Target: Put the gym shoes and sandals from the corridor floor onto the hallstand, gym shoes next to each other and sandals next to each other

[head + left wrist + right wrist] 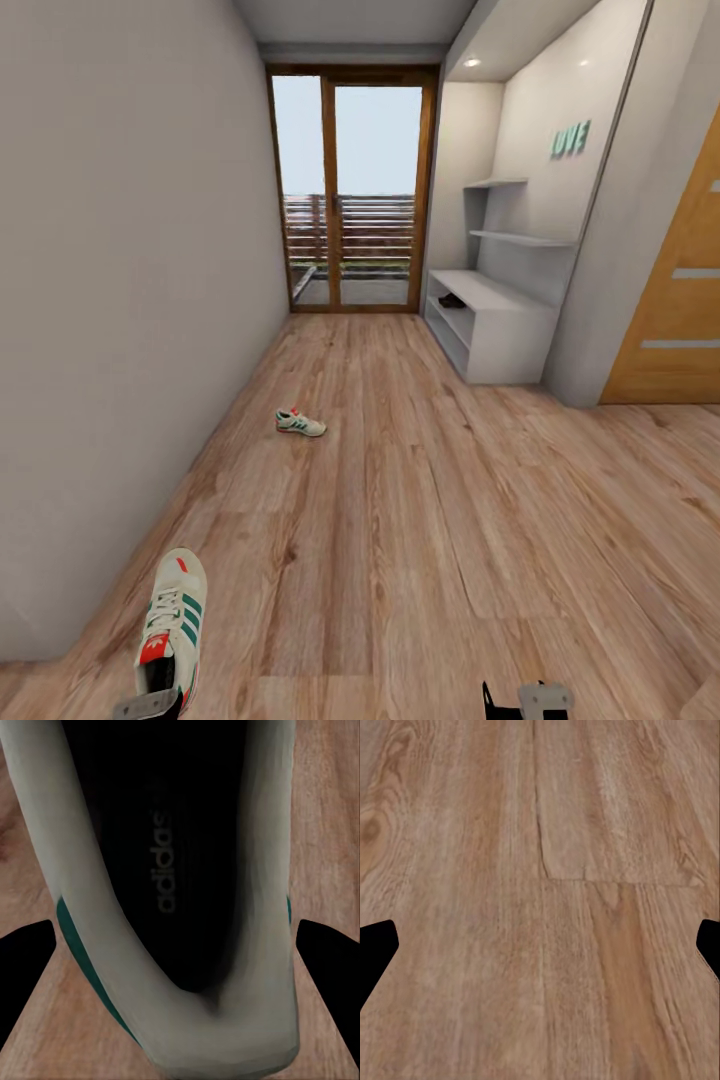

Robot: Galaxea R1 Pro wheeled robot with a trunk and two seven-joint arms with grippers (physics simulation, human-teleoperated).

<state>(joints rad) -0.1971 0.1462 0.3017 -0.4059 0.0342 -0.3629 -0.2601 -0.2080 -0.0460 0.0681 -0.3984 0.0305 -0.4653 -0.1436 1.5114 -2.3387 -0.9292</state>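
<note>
Nearest, the left claw carries one gym shoe by its heel, toe forward, clear of the corridor floor for the trip to the hallstand; cream upper, green stripes. Right claw gapes wide, empty. Farther off, the second gym shoe lies near the left wall.

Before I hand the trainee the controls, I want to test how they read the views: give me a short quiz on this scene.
1. True or false: the far gym shoe lies on the hallstand.
2. Between the left hand's fingers sits: A) a sandal, B) the near gym shoe's heel, C) bare floor?
3. Fill in: the open right hand hangs over bare ____.
Key: 1 false, it lies on the corridor floor; 2 B; 3 floor.
</note>
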